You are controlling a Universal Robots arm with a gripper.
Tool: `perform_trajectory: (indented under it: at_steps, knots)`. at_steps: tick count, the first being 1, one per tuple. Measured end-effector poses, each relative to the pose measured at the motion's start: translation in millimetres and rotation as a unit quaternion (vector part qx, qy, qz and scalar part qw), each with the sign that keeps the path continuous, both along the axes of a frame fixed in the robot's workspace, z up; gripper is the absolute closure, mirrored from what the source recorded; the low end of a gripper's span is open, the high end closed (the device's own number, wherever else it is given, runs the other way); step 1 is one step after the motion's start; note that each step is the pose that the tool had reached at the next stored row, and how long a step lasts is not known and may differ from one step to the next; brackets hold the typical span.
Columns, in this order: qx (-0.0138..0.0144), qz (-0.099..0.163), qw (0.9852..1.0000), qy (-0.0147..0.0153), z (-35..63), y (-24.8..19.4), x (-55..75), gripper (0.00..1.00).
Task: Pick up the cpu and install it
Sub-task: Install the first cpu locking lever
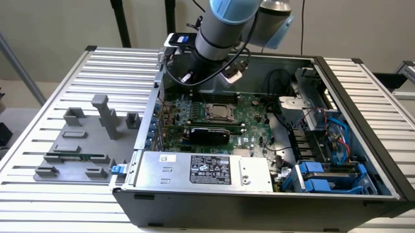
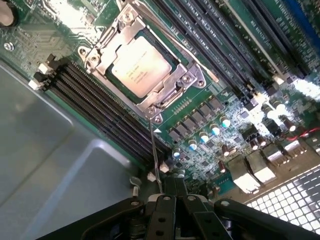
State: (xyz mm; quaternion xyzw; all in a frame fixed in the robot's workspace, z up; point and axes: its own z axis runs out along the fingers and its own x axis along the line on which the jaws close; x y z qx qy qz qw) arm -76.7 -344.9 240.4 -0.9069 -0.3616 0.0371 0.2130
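Silvery-white on top, the cpu (image 2: 141,66) lies flat in its socket on the green motherboard (image 2: 210,95), with the metal socket frame (image 2: 187,80) around its edges. In the exterior view, the cpu (image 1: 217,111) sits near the middle of the motherboard (image 1: 253,126), inside the open computer case (image 1: 259,204). A thin metal lever (image 2: 155,150) runs from a corner of the frame straight toward my pincer (image 2: 174,186). The pincer is clenched, its two black tips pressed together, with nothing that I can see between them. I cannot tell whether the tips touch the lever's end. Rows of long black memory slots (image 2: 100,115) lie just beside the socket. My arm (image 1: 217,34) reaches down into the case above the board's far edge. A black card (image 1: 209,135) stands on the board on the near side of the cpu, and nearer still is a silver power supply (image 1: 207,170) with a dark label. The case rests on a slatted metal table (image 1: 39,204). Well apart from the case, toward the exterior view's left, a grey holder (image 1: 84,141) carries a thin green memory stick (image 1: 84,157).
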Motion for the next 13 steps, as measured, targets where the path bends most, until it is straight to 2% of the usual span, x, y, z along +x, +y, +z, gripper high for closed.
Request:
perform_trajectory:
  at_steps: [3,5,7,13]
  knots:
    - [0.008,-0.009,0.9999,-0.001,0.0,0.0,0.0,0.89]
    - [0.0108,-0.012,0.9999,-0.0009,0.1,0.0,0.1,0.89]
    - [0.0123,-0.014,0.9998,-0.001,0.1,0.1,1.5,0.89]
    - [0.0137,-0.016,0.9998,-0.001,0.2,0.0,12.9,0.89]
